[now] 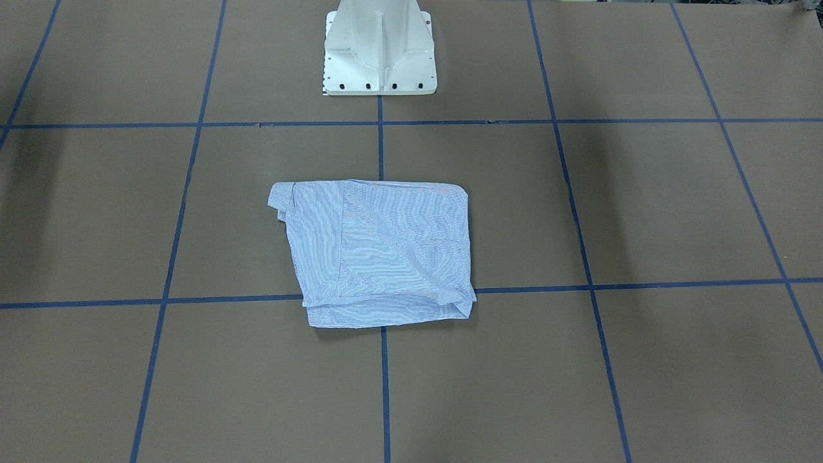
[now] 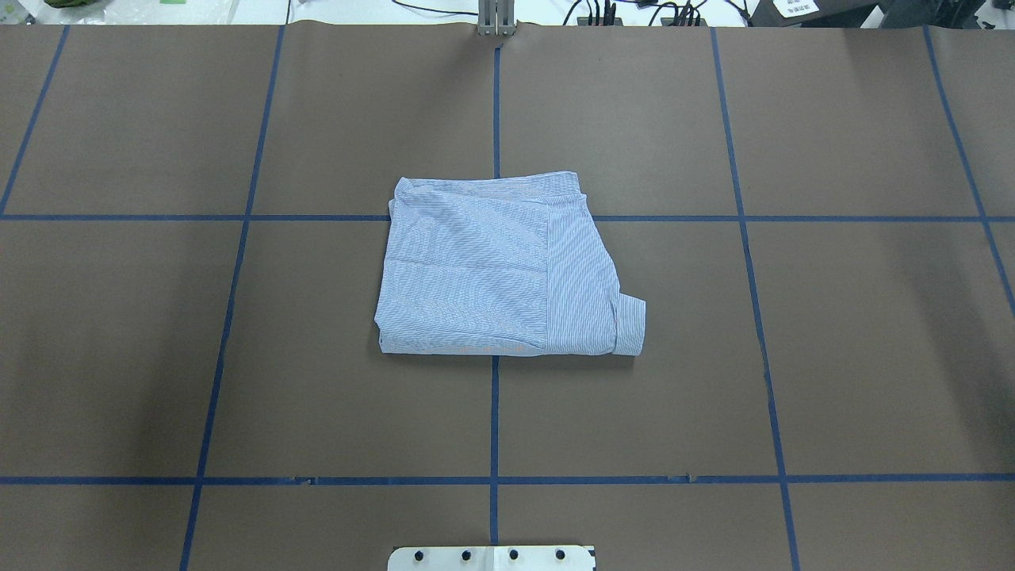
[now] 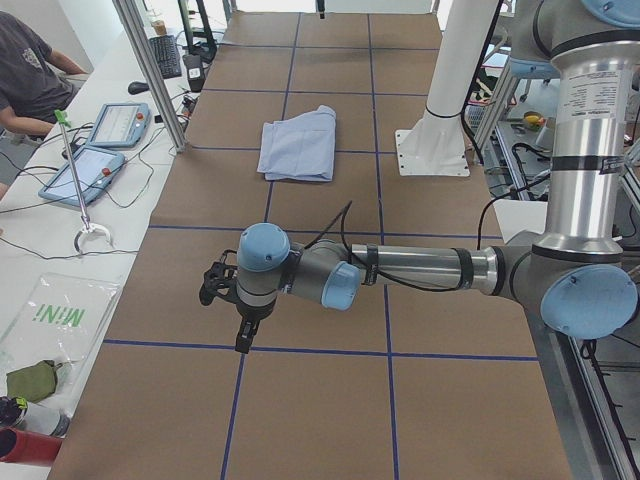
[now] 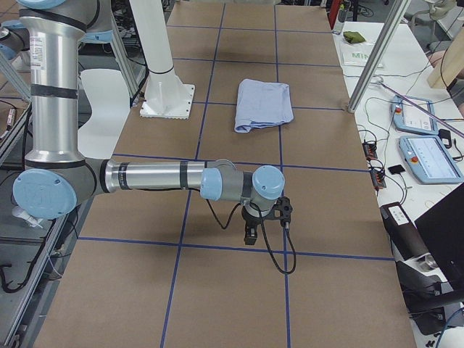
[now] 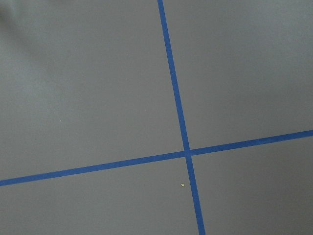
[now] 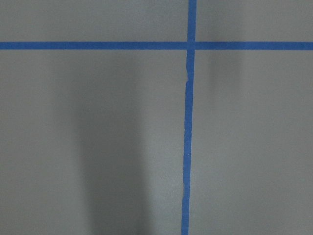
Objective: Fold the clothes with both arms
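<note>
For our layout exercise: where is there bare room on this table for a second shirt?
Bare squares lie on both sides of the shirt, between it and the white base, and beyond it. Only the middle is taken. Farther out, the left arm and right arm each hang over the table.

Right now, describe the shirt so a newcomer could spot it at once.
On the brown table with its blue tape grid, find the white pedestal. Just ahead of it, across the centre tape line, lies the shirt: the only cloth there, folded, light blue with fine white stripes, one cuff poking out.
</note>
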Tool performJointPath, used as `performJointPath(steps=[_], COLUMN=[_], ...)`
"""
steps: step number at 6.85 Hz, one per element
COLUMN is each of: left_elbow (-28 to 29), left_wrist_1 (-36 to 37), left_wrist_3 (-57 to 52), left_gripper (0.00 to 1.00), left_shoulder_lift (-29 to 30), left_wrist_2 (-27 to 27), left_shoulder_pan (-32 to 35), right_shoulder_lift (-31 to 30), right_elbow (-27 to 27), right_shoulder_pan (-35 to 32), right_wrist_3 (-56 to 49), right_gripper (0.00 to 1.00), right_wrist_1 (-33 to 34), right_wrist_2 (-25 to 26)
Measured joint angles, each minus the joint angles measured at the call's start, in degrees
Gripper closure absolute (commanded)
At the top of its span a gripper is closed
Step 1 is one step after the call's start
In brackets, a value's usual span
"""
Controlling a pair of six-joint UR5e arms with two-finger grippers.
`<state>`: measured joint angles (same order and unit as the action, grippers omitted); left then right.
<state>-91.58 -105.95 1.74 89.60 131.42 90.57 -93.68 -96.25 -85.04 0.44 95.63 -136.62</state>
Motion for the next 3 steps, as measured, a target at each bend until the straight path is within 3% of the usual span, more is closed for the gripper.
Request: performJointPath(steps=[3], left_elbow=[-0.01], left_wrist_1=[0.03], left_wrist_3=[0.13], left_gripper=[0.0], left_shoulder_lift=[0.18], left_wrist_2=[1.26], left_shoulder_pan=[-0.03], right_shoulder_lift=[-2.38], right_elbow=[1.3], right_shoulder_pan=[0.02], right_wrist_3=[1.25], right_gripper=[0.0], right_wrist_1=[-10.41], right_wrist_2=[2.19])
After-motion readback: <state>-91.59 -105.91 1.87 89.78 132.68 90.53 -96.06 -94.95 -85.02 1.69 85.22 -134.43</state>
